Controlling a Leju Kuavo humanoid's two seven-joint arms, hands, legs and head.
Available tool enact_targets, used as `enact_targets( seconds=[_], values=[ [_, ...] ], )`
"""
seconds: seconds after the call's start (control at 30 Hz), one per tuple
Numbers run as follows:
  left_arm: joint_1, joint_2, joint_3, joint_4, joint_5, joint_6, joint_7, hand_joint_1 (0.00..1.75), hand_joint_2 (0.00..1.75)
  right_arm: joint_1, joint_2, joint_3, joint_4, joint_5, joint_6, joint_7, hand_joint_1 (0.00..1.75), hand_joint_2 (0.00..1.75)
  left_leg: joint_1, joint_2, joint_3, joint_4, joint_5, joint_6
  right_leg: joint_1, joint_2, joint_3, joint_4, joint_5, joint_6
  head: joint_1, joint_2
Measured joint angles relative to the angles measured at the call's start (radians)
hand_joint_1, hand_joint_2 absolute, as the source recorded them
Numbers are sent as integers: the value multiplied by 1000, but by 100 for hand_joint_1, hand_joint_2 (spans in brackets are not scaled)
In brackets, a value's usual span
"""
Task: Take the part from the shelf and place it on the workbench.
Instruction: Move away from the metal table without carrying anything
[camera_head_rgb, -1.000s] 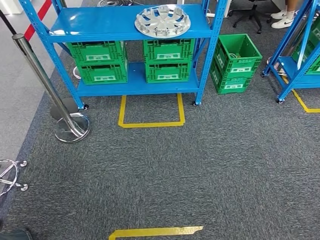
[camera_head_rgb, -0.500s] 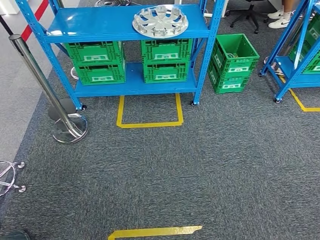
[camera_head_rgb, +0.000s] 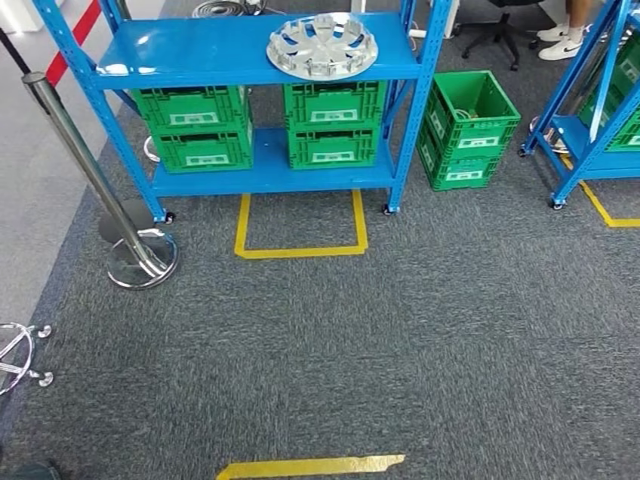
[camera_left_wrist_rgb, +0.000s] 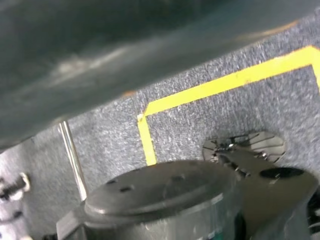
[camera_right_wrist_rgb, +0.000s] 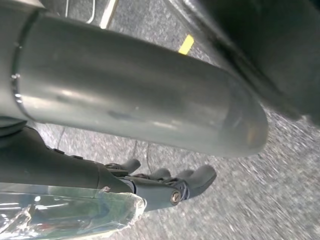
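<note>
Hubcap-like part (camera_head_rgb: 321, 45) lies untouched on the blue shelf's (camera_head_rgb: 189, 50) top level, well ahead of the right hand (camera_right_wrist_rgb: 166, 186), which hangs over carpet holding nothing, fingers loosely apart. Approach, grasp and placing all remain. Left hand's state I cannot tell; the workbench isn't visible.

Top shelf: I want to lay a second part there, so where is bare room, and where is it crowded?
The top shelf is bare blue from its left post across to the hubcap, which fills the right part almost to the right post. The lower shelf is crowded: green crates take most of it, leaving a narrow gap between the two stacks and a front strip.
</note>
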Motion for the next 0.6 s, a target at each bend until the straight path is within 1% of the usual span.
enact_targets(
  seconds=[0.03,0.07,0.1,0.13,0.17,0.2,0.23,0.27,0.3,0.33,0.37,0.4,0.43,0.47,0.5,0.53,0.57,0.6],
  values=[
    [-1,-2,2,-2,-1,3,-1,0,0,0,0,0,-1,0,0,1,0,0,3,-6,8,-6,5,4,-1,26,-16,32,-22,-2,2,0],
    [-3,-3,4,-3,-2,6,-1,0,0,0,-1,-1,-1,0,0,2,0,0,4,-11,12,-8,8,4,-3,53,-45,82,-52,-5,6,0],
    [-5,-4,5,-4,-4,8,-2,0,0,0,-1,-2,-1,0,0,4,0,0,5,-17,13,-7,9,2,-4,68,-81,142,-83,-7,8,0],
    [-6,-5,6,-4,-6,10,-2,0,0,2,-2,-3,-1,0,0,5,0,0,5,-23,13,-7,7,-1,-6,74,-118,198,-106,-4,10,0],
    [-6,-5,8,-4,-8,11,-2,0,0,3,-2,-5,-1,0,0,6,0,0,7,-29,15,-7,5,-5,-8,76,-146,230,-111,1,10,0],
    [-6,-6,10,-4,-9,12,-2,0,0,4,-3,-6,-2,0,0,7,0,0,10,-35,19,-5,2,-11,-11,76,-156,228,-95,9,10,0],
    [-5,-6,13,-4,-10,12,-2,0,0,5,-4,-8,-2,0,0,7,0,0,15,-39,24,-3,-1,-19,-16,76,-147,187,-57,17,10,0],
    [-5,-6,16,-4,-11,12,-2,0,0,5,-4,-8,-2,0,0,7,0,0,21,-43,30,1,-7,-31,-23,77,-125,122,-12,27,10,0],
    [-5,-6,19,-6,-13,13,-2,0,0,5,-4,-9,-3,0,0,6,0,0,24,-46,34,7,-13,-42,-26,81,-104,64,15,34,14,0],
    [-6,-5,21,-7,-16,13,-2,0,0,4,-5,-9,-4,1,1,6,0,0,25,-48,34,14,-20,-53,-28,86,-90,22,27,30,19,0],
    [-6,-5,23,-9,-19,14,-2,0,0,4,-5,-10,-5,1,1,6,0,0,24,-49,32,19,-25,-61,-28,90,-83,4,28,21,22,0],
    [-7,-4,24,-11,-22,14,-2,0,0,4,-4,-11,-6,1,1,6,0,0,23,-51,29,23,-28,-66,-26,92,-86,6,18,7,24,0],
    [-7,-5,24,-13,-25,15,-2,0,0,5,-5,-12,-6,2,2,6,0,0,23,-51,27,25,-31,-70,-26,92,-84,9,18,-9,23,0],
    [-7,-5,25,-14,-27,15,-2,0,0,7,-5,-13,-7,2,2,7,0,0,25,-51,27,30,-33,-73,-26,91,-81,11,20,-15,20,0],
    [-7,-5,26,-14,-29,16,-2,0,0,8,-5,-14,-8,3,2,7,0,0,26,-49,21,48,-37,-78,-26,90,-77,13,17,-21,19,0],
    [-8,-5,27,-14,-31,17,-3,0,0,7,-5,-15,-8,3,2,8,0,0,27,-48,2,84,-50,-82,-24,89,-71,13,14,-26,18,0],
    [-10,-5,28,-14,-33,19,-3,0,0,6,-5,-16,-9,3,2,8,0,0,27,-46,-29,140,-70,-85,-22,87,-67,12,10,-31,16,0],
    [-10,-5,29,-14,-35,22,-4,0,0,5,-5,-16,-9,3,1,8,0,0,27,-46,-72,210,-98,-85,-19,85,-63,12,5,-35,16,0]
  ],
)
